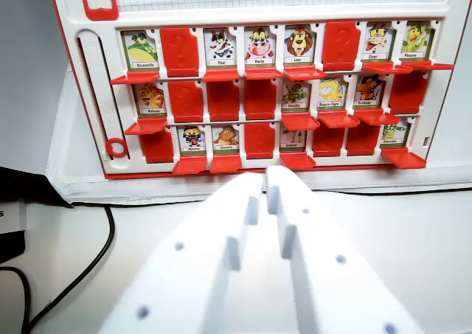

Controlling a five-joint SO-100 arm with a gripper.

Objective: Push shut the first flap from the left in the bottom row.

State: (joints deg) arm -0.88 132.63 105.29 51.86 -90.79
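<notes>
In the wrist view, a white and red game board [88, 113] stands across the upper part of the picture, tilted back a little, on a white table [413, 231]. The board holds three rows of small windows, eight to a row. Some windows show a cartoon animal card with its red flap folded down in front of it; others are covered by a plain red flap standing up.

In the bottom row, the first flap from the wrist view's left [158, 145] is red and stands upright, covering its window, so no card shows there. Just to its right in the wrist view, the second window shows a card [192, 139] with its flap [189, 164] lying flat and open. The third window [225, 137] is open as well, the fourth [259, 139] is covered by red, and the fifth [293, 138] is open. The last window of that row, at the wrist view's right [395, 133], is open too.

The white gripper [265, 179] fills the lower middle of the picture. Its two fingers are pressed close together with only a thin slit between them, and they pinch nothing. The tips lie just below the board's lower edge, under the fourth and fifth windows, well to the right of the first flap.

A black cable [81, 268] curves over the table at the lower left.
</notes>
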